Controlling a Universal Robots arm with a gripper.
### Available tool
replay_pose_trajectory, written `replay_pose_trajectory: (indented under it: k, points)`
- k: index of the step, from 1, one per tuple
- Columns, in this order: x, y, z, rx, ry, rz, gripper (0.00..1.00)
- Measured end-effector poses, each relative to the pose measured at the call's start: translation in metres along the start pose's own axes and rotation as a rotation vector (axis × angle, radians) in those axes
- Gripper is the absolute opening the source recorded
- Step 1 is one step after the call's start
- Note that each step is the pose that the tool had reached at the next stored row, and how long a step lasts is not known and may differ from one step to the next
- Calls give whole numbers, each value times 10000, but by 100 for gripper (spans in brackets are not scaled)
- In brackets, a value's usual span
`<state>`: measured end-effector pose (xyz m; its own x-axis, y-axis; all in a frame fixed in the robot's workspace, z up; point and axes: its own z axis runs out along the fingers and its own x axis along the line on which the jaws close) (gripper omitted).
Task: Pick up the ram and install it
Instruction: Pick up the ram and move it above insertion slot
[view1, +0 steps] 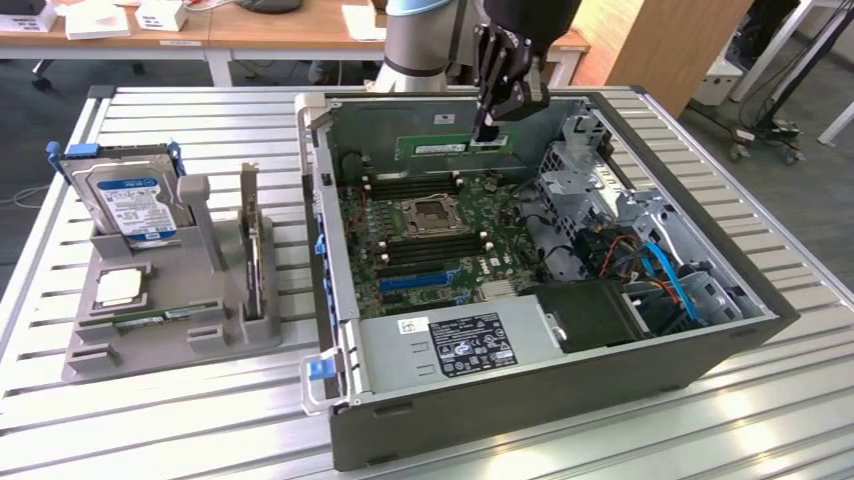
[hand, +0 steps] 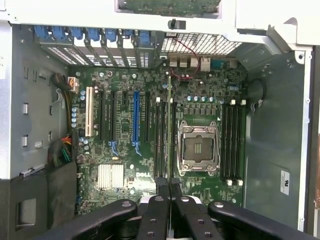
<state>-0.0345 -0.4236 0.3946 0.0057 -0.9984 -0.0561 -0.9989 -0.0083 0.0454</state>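
My gripper (view1: 485, 137) hangs over the back of the open computer case (view1: 534, 400), shut on the ram (view1: 447, 148), a narrow green stick with a white sticker held level above the motherboard (view1: 427, 235). In the wrist view the ram (hand: 169, 125) shows edge-on as a thin line running out from between the black fingers (hand: 162, 186). It lies over the long memory slots (hand: 161, 135) beside the empty processor socket (hand: 198, 147), still above the board. More memory slots (hand: 231, 142) sit on the socket's other side.
A grey holder (view1: 254, 325) on the exterior view's left carries a silver hard drive with a blue label (view1: 127, 205), an upright expansion card (view1: 250, 235), a square chip (view1: 120, 287) and a thin green stick (view1: 167, 318). Inside the case are a power supply (view1: 447, 345) and a drive cage (view1: 587, 185).
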Motion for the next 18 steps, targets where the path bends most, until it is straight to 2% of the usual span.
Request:
replay_pose_trajectory:
  k: [11, 14, 18]
  points:
    - [1, -122, -3, -29, 0, 1, 11]
    - [0, -126, 0, -29, -3, 3, 11]
    - [4, -130, 59, -29, -1, 1, 11]
